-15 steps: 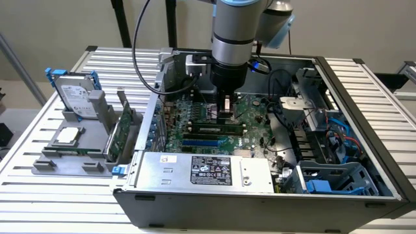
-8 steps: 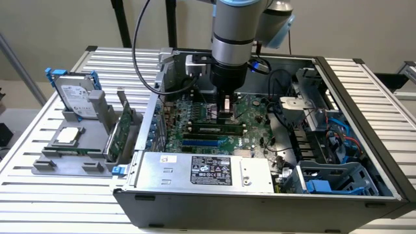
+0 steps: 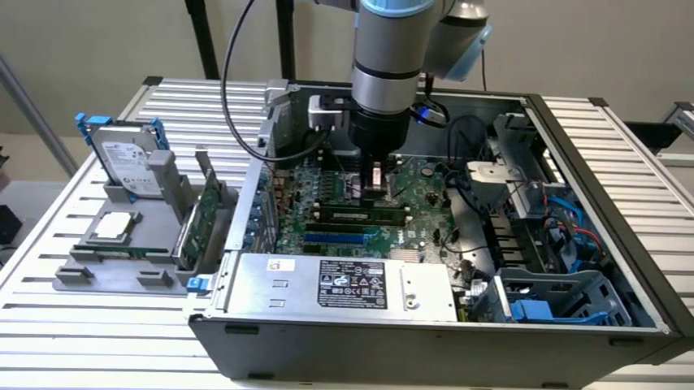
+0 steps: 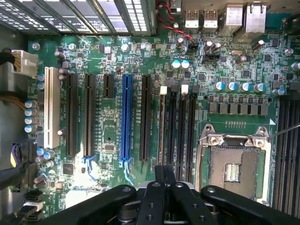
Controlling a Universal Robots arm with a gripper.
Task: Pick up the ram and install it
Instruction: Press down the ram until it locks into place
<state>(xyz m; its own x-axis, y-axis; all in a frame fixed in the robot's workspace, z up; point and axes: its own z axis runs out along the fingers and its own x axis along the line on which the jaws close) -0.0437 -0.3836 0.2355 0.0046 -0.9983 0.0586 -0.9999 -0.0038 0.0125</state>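
Item: jaws [image 4: 164,174]. They are closed, with nothing between my fingertips. The ram sits in a memory slot.

Position: I hang low inside the open computer case [image 3: 607,162]. My jaws [image 3: 375,177] are just above the motherboard [image 4: 108,140].

Directly below and ahead of my jaws: memory slots [image 4: 177,131], a close bank of black channels with pale latches at their far ends. One holds the ram; the others appear unfilled.

To one side of my jaws: blue expansion slot [image 4: 125,117] among black ones. To the other side: open processor socket [image 4: 233,168].


Orientation of the ram, as a judgement: it stands on edge. Its long axis runs along its memory slot.

Well apart from my jaws, outside the case: grey holder [image 3: 109,272] on the slatted bench [image 3: 65,325]. It carries an upright hard drive [image 3: 128,158] and a green expansion card [image 3: 198,219].
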